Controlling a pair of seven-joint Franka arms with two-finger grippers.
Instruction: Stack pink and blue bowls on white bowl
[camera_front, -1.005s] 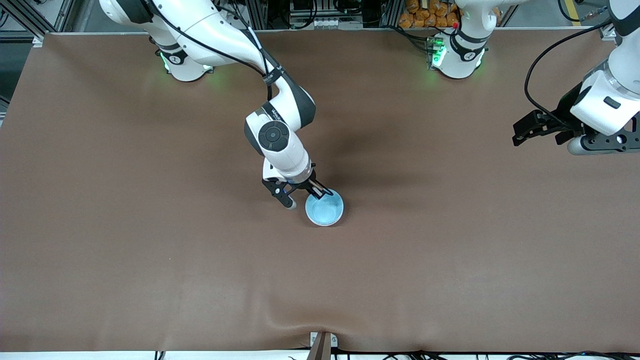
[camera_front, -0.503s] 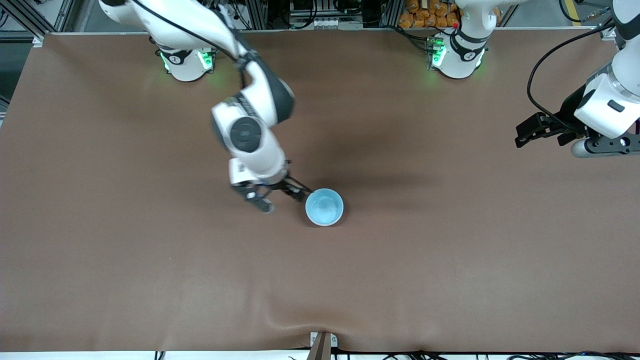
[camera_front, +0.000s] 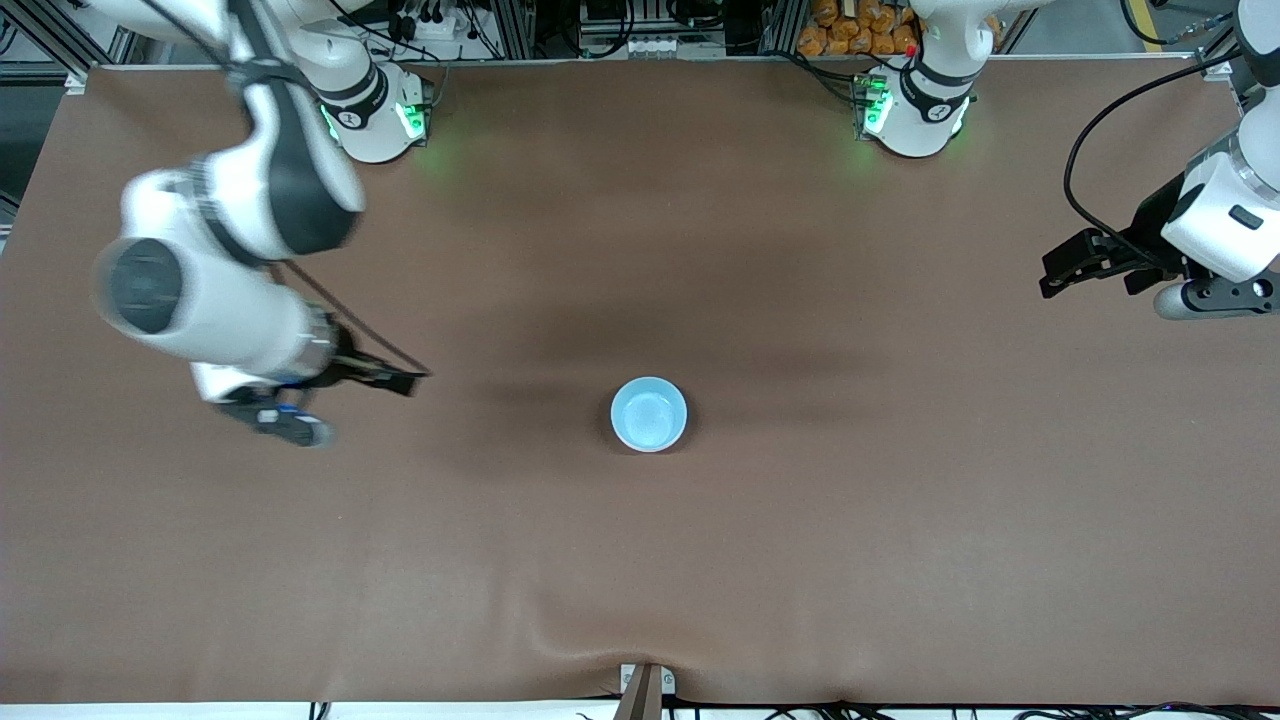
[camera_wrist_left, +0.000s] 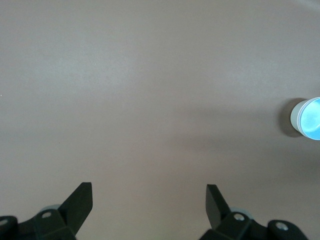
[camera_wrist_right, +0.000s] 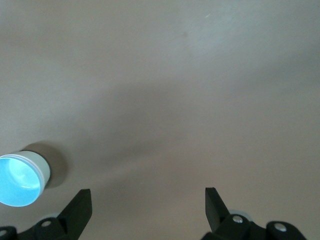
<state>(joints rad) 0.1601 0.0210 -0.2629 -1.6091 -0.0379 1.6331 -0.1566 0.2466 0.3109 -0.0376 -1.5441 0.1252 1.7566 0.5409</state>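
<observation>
The right gripper (camera_front: 345, 400) has let go of the blue bowl (camera_front: 649, 414) and swung away toward the right arm's end of the counter (camera_front: 800, 560), where it now hangs with its jaws spread and nothing in them. The blue bowl sits alone at mid-counter with a pale wall showing beneath its rim in the wrist views, so the stack looks complete, though the pink and white bowls cannot be told apart. The left gripper (camera_front: 1075, 265) waits over its own end, jaws apart and empty, hardly shifted.
</observation>
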